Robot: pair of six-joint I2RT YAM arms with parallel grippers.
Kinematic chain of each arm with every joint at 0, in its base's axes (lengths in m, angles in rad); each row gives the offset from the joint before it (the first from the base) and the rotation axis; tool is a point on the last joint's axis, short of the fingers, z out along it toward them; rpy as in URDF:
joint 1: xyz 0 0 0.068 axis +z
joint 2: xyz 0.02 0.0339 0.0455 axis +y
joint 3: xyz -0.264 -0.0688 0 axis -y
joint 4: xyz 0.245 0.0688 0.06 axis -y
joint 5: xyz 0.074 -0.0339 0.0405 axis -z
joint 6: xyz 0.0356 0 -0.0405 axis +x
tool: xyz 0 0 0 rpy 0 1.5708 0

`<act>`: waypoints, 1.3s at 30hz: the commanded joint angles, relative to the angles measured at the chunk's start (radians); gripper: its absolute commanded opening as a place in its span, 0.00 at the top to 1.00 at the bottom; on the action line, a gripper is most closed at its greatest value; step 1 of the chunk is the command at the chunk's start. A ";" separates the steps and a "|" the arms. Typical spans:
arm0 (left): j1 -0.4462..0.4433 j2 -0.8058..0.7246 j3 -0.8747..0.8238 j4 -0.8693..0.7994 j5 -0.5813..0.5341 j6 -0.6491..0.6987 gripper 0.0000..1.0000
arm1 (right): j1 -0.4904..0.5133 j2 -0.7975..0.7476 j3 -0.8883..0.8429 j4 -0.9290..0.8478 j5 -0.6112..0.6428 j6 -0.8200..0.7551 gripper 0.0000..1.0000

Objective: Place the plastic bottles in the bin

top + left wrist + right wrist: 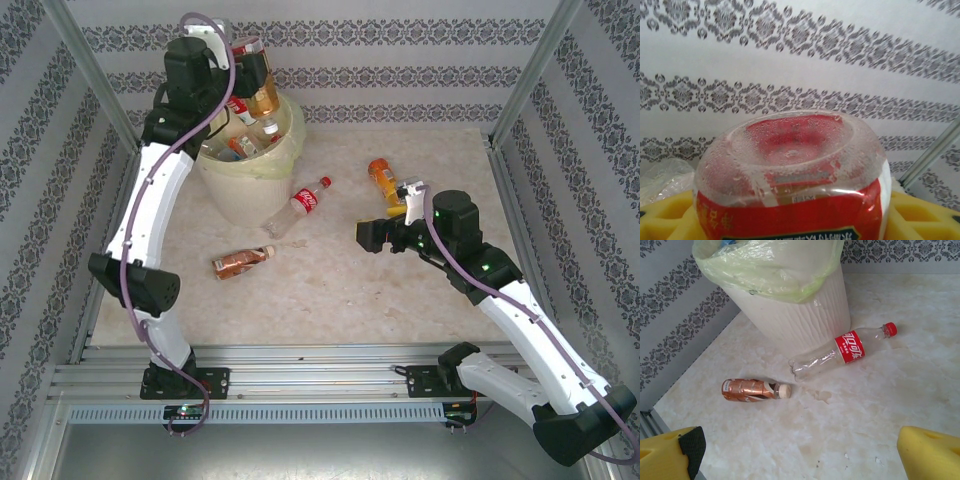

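Above the bin (pixel 235 192), left fingers (pixel 922 212) clamp a red-labelled bottle (pixel 790 175): judged the drop step, next calling for release. Right fingers (pixel 932 455) stand wide, empty. Cola bottle (pixel 840 352), brown bottle (pixel 750 389) and orange bottle (pixel 383 180) lie on the counter (pixel 880 405), not yet binned.

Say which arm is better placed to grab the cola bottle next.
Right. The right gripper, open, faces the cola bottle; the left gripper is over the bin, shut on a red-labelled bottle.
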 commanded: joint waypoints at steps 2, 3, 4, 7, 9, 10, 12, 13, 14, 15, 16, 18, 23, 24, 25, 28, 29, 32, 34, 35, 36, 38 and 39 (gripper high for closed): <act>0.019 0.069 0.028 0.095 0.016 -0.005 0.38 | -0.004 -0.021 0.026 -0.024 0.004 -0.012 0.02; 0.020 0.080 0.025 0.105 0.016 -0.006 0.38 | -0.005 -0.024 0.024 -0.026 0.006 -0.012 0.02; 0.019 0.093 0.021 0.115 0.009 -0.008 0.38 | -0.004 -0.026 0.025 -0.030 0.008 -0.013 0.02; 0.021 0.116 -0.011 0.162 -0.007 -0.023 0.38 | -0.004 -0.031 0.026 -0.036 0.012 -0.013 0.02; 0.021 0.125 -0.035 0.192 -0.011 -0.040 0.38 | -0.004 -0.032 0.026 -0.041 0.014 -0.015 0.02; 0.022 0.128 -0.052 0.209 -0.011 -0.049 0.38 | -0.004 -0.034 0.027 -0.042 0.015 -0.016 0.02; 0.022 0.128 -0.087 0.243 -0.011 -0.071 0.38 | -0.005 -0.033 0.026 -0.044 0.019 -0.016 0.02; 0.022 0.128 -0.105 0.255 -0.013 -0.078 0.38 | -0.004 -0.033 0.026 -0.045 0.018 -0.018 0.02; 0.022 0.129 -0.120 0.268 -0.016 -0.081 0.38 | -0.004 -0.032 0.026 -0.045 0.018 -0.018 0.02; 0.022 0.128 -0.132 0.275 -0.021 -0.083 0.38 | -0.004 -0.034 0.026 -0.047 0.019 -0.018 0.02; 0.021 0.128 -0.144 0.283 -0.023 -0.082 0.38 | -0.004 -0.034 0.025 -0.048 0.019 -0.018 0.02; 0.022 0.128 -0.164 0.295 -0.025 -0.081 0.38 | -0.004 -0.035 0.025 -0.048 0.022 -0.019 0.02; 0.022 0.124 -0.211 0.315 -0.024 -0.088 0.32 | -0.004 -0.035 0.022 -0.046 0.022 -0.019 0.02; 0.022 0.122 -0.216 0.315 -0.024 -0.088 0.30 | -0.004 -0.034 0.023 -0.047 0.022 -0.019 0.02; 0.022 0.119 -0.220 0.316 -0.024 -0.090 0.27 | -0.004 -0.034 0.024 -0.047 0.022 -0.019 0.02; 0.022 0.106 -0.224 0.308 -0.032 -0.081 0.18 | -0.004 -0.035 0.021 -0.048 0.026 -0.019 0.02; 0.023 0.102 -0.225 0.303 -0.036 -0.076 0.13 | -0.004 -0.035 0.021 -0.048 0.025 -0.021 0.02; 0.028 0.089 -0.219 0.290 -0.053 -0.063 0.07 | -0.004 -0.035 0.024 -0.048 0.023 -0.021 0.02; 0.037 0.090 -0.197 0.268 -0.056 -0.058 0.07 | -0.005 -0.035 0.021 -0.048 0.023 -0.021 0.02; 0.045 0.091 -0.184 0.255 -0.055 -0.058 0.07 | -0.004 -0.035 0.021 -0.048 0.023 -0.021 0.02; 0.052 0.093 -0.170 0.245 -0.055 -0.060 0.08 | -0.004 -0.035 0.021 -0.048 0.025 -0.021 0.02; 0.069 0.103 -0.138 0.213 -0.054 -0.058 0.11 | -0.004 -0.035 0.021 -0.048 0.025 -0.021 0.02; 0.077 0.114 -0.115 0.192 -0.053 -0.058 0.12 | -0.004 -0.035 0.021 -0.048 0.025 -0.020 0.02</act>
